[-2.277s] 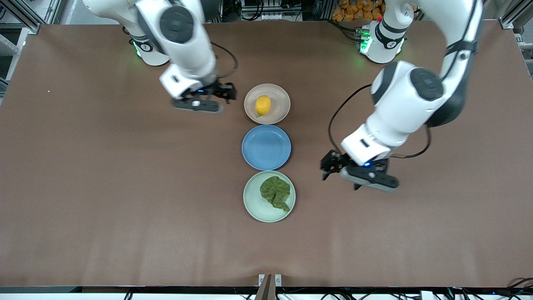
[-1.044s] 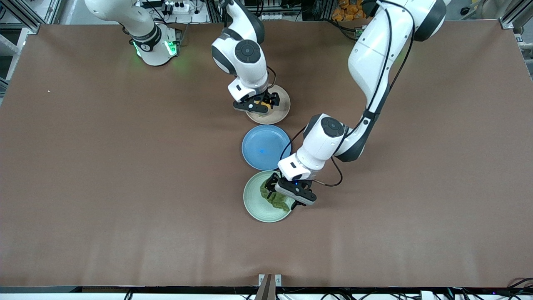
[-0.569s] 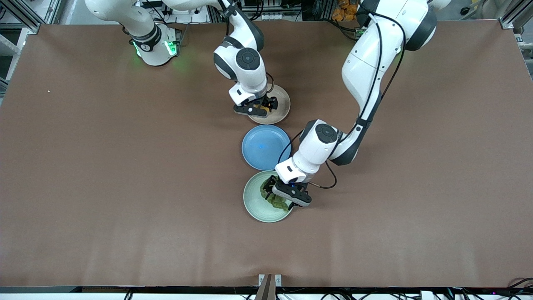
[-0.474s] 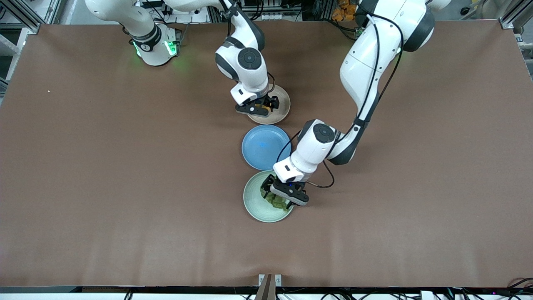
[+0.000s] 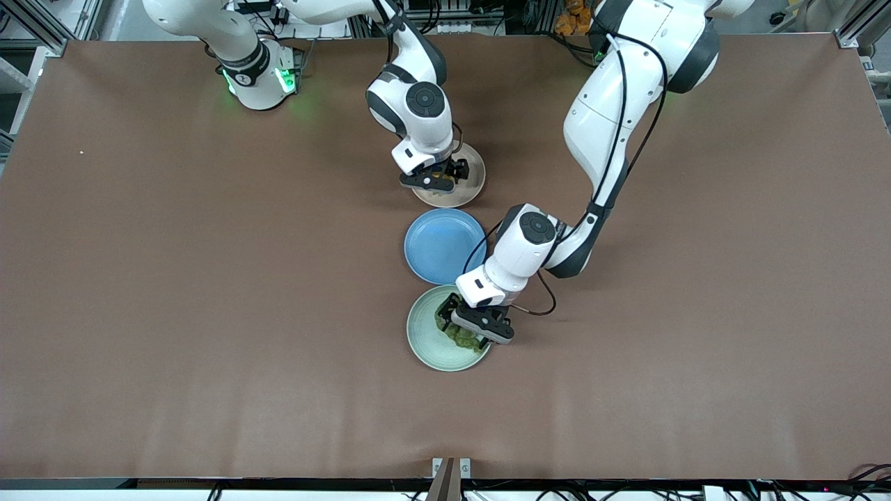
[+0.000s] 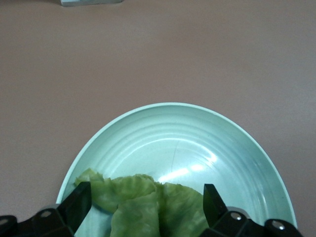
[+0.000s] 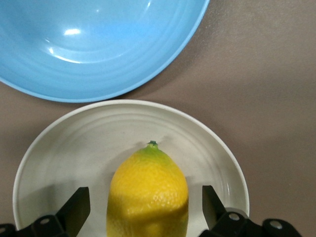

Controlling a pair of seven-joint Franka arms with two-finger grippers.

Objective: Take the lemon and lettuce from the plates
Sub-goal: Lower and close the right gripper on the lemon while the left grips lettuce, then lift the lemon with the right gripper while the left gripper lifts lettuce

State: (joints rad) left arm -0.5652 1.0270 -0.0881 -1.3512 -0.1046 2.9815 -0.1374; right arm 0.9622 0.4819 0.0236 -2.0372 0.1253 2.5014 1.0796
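Note:
The yellow lemon (image 7: 148, 195) lies on the beige-pink plate (image 5: 468, 188), the plate farthest from the front camera. My right gripper (image 5: 440, 179) is low over it, open, with a finger (image 7: 79, 205) on each side of the lemon and a gap to it. The green lettuce (image 6: 148, 207) lies on the mint green plate (image 5: 424, 341), the plate nearest the front camera. My left gripper (image 5: 465, 327) is low over it, open, its fingers (image 6: 78, 203) straddling the leaf. In the front view both grippers hide most of the lemon and lettuce (image 5: 459, 337).
An empty blue plate (image 5: 437, 245) sits between the two plates, also in the right wrist view (image 7: 98, 44). Bare brown table lies toward both arms' ends. The left arm's forearm hangs over the table beside the blue plate.
Both grippers have come down from beside the plates onto them; in the last half second each settled slightly lower around its item. Lemon and lettuce have not moved.

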